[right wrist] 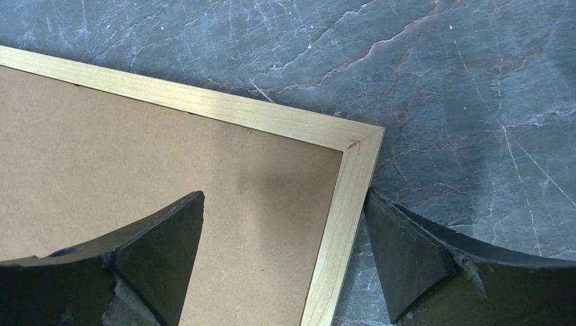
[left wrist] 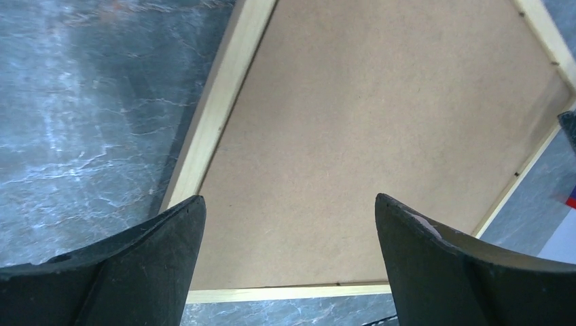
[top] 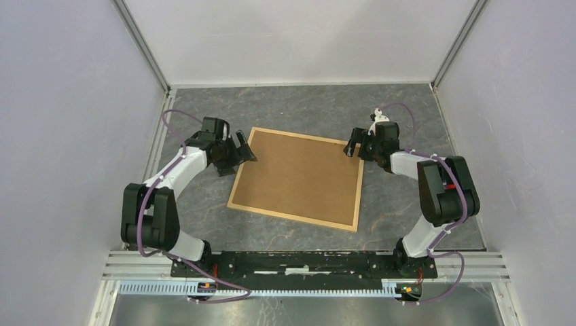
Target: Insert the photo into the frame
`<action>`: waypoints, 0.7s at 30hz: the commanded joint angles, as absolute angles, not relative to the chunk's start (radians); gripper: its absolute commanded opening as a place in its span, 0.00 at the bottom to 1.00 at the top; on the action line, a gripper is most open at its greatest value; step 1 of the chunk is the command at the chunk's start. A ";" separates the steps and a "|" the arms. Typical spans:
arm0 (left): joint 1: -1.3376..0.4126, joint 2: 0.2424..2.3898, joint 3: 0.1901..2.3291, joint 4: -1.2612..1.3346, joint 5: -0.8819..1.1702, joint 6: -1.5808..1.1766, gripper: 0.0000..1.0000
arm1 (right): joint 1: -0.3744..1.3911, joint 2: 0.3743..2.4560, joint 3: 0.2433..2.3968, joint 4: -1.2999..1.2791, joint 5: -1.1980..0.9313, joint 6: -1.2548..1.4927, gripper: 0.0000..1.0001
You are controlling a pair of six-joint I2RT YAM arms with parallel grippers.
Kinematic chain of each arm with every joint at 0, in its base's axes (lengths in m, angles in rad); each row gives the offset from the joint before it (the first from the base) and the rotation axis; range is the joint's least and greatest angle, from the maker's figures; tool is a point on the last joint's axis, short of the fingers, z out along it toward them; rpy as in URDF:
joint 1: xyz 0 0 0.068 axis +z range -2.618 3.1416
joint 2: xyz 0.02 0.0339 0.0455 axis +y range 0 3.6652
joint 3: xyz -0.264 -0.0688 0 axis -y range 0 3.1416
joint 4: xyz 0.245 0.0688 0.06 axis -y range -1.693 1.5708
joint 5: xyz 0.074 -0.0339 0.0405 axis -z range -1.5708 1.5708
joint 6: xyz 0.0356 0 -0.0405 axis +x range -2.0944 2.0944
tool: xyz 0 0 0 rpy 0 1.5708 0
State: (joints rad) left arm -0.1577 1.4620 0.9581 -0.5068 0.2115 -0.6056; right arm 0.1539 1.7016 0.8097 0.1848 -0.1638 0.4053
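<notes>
The left arm (top: 182, 168) and the right arm (top: 435, 185) look the same: white shells on the links and black housings at the joints. Along each arm goes a thin purple cable (top: 170, 114), fixed with small white clips. Both bases stand on one black bar (top: 299, 263) (a small orange mark (top: 407, 290) shows below it). The fingers (left wrist: 146, 268) are matte black, wedge-shaped, with a little scuffed edges.

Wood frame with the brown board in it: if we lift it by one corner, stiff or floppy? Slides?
Probably stiff: the frame has mitred wood strips around a flat brown board. Likely light, given thin strips. Lying flat on the smooth-looking table, it may slide or pivot when pushed.
</notes>
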 commanded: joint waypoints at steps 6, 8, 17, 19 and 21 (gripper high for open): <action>-0.198 1.560 1.011 -0.533 0.201 -0.537 1.00 | 0.156 1.724 0.838 0.171 -0.226 0.385 0.93; -0.198 1.560 1.005 -0.529 0.182 -0.536 1.00 | 0.156 1.724 0.838 0.172 -0.230 0.385 0.93; -0.199 1.631 1.013 -0.532 0.224 -0.537 1.00 | 0.156 1.731 0.838 0.173 -0.238 0.387 0.93; -0.199 1.627 1.014 -0.532 0.219 -0.538 1.00 | 0.156 1.731 0.838 0.174 -0.241 0.388 0.93; -0.199 1.624 1.012 -0.529 0.219 -0.538 1.00 | 0.156 1.729 0.836 0.175 -0.245 0.388 0.93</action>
State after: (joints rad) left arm -0.1940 1.6169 0.9905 -0.5350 0.2134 -0.5781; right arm 0.1493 1.7088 0.8150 0.1860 -0.1925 0.3904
